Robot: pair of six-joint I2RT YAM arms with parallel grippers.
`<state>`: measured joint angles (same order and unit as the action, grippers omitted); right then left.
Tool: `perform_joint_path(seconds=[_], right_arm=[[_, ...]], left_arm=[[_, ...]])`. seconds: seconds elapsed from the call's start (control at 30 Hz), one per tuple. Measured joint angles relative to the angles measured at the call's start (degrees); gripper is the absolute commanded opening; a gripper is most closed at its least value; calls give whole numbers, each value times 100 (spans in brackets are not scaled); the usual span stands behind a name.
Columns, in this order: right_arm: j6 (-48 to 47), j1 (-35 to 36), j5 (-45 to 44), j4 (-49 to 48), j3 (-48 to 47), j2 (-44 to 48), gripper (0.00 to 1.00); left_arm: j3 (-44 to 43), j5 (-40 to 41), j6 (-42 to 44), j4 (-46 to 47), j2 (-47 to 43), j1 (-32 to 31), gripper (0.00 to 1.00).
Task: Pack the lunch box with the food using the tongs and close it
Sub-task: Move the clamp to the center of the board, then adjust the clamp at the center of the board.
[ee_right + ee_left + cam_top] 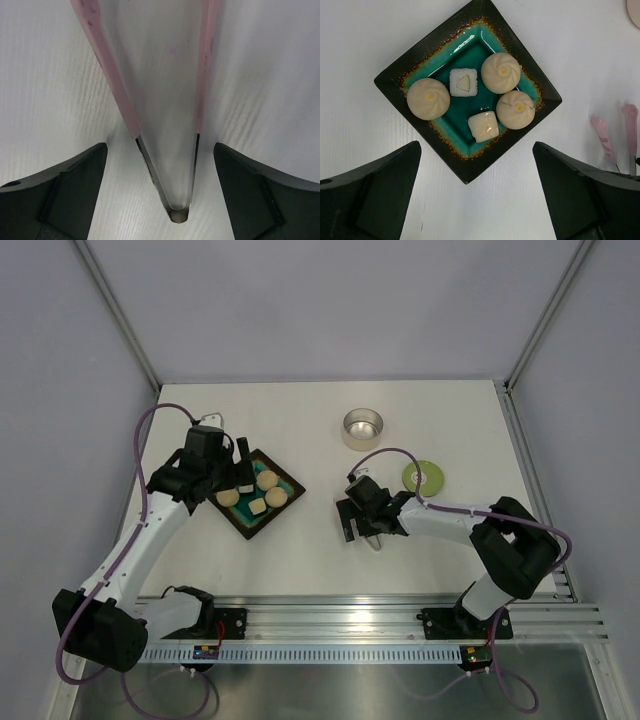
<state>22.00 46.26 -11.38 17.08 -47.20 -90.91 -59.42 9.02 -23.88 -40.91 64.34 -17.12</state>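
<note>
The tongs lie flat on the white table, pink arms spreading away from a steel hinge end. My right gripper is open and straddles that hinge end, with a gap between each finger and the tongs. The food, three beige dumpling balls and two pale cubes, sits in the dark square tray with a teal inside. My left gripper hangs open over the tray's back left side, holding nothing. The steel lunch box stands at the back, and its green lid lies to the right of my right gripper.
The pink tips of the tongs show at the right edge of the left wrist view, a short way from the tray. Metal frame posts and grey walls surround the table. A rail runs along the near edge.
</note>
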Motion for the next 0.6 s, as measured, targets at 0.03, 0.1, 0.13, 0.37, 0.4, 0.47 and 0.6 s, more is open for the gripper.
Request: perform_joint_path(seconds=[0.03, 0.1, 0.13, 0.37, 0.4, 0.47, 0.6], right_arm=[[15, -2, 28, -17, -31, -31, 92], [20, -2, 31, -31, -83, -85, 85], [20, -2, 31, -35, -114, -118, 84], [4, -2, 42, -122, -208, -234, 71], [4, -2, 42, -129, -208, -238, 69], [0, -2, 57, -142, -208, -240, 63], [-20, -2, 114, -138, -247, -275, 56]], left_arm=[[0, 2, -2, -9, 0, 0, 99], [0, 0, -4, -20, 0, 0, 99], [0, 0, -7, -17, 0, 0, 99], [0, 0, -15, -20, 0, 0, 99], [0, 0, -15, -17, 0, 0, 99], [0, 0, -15, -17, 0, 0, 99], [0, 0, -15, -17, 0, 0, 99]])
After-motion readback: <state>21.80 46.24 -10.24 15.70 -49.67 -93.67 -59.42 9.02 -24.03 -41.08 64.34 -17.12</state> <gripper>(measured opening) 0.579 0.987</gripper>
